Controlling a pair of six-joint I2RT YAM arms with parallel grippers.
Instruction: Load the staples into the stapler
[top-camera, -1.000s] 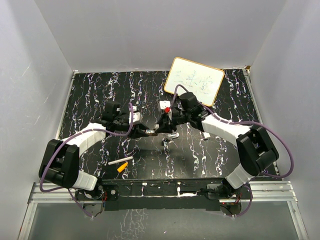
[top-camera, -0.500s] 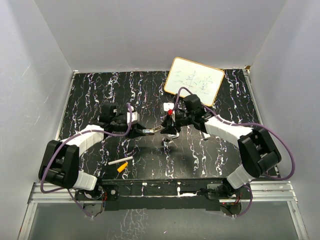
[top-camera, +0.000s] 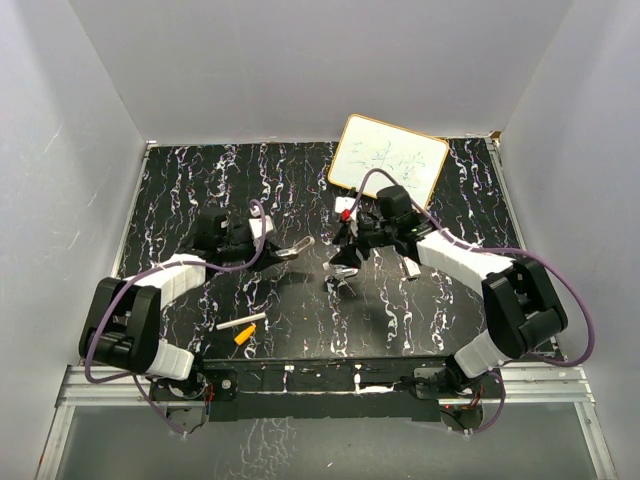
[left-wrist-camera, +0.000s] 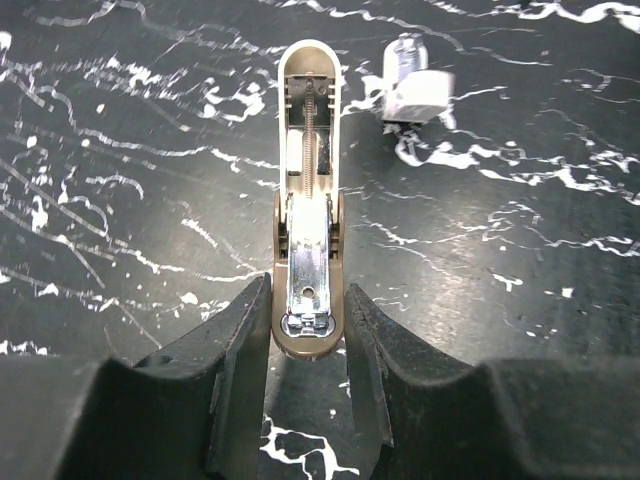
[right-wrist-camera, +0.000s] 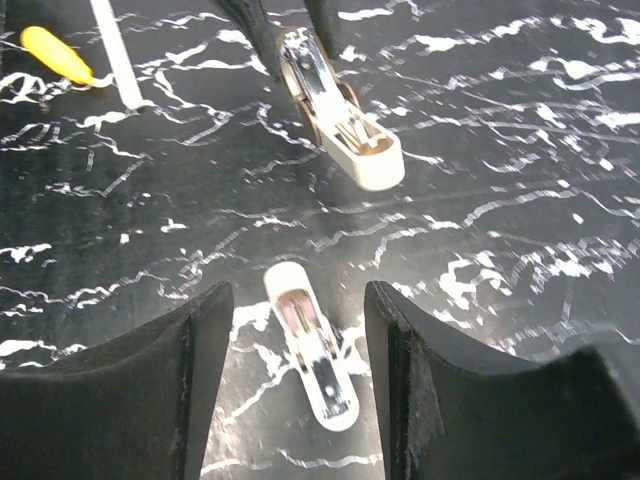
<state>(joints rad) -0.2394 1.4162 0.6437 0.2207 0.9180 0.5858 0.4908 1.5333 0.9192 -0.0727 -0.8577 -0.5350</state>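
Note:
The stapler is one slim white thing, swung wide open. My left gripper (top-camera: 280, 252) is shut on one end of it and holds it level above the table, open side up, with its metal channel and spring showing. It also shows in the right wrist view (right-wrist-camera: 340, 115). A separate white object lies on the table, open side up, between the fingers of my open right gripper (right-wrist-camera: 297, 292), touching neither. From above it lies under that gripper (top-camera: 340, 272). I cannot make out any staples.
A white stick (top-camera: 240, 323) and an orange piece (top-camera: 243, 337) lie near the front left; both also show in the right wrist view (right-wrist-camera: 118, 55), (right-wrist-camera: 58, 53). A small whiteboard (top-camera: 388, 162) leans at the back. The black marbled table (top-camera: 200, 190) has white walls around it.
The two grippers met at the table's centre a second ago. My left gripper has drawn back left with the stapler. My right gripper has shifted right and back.

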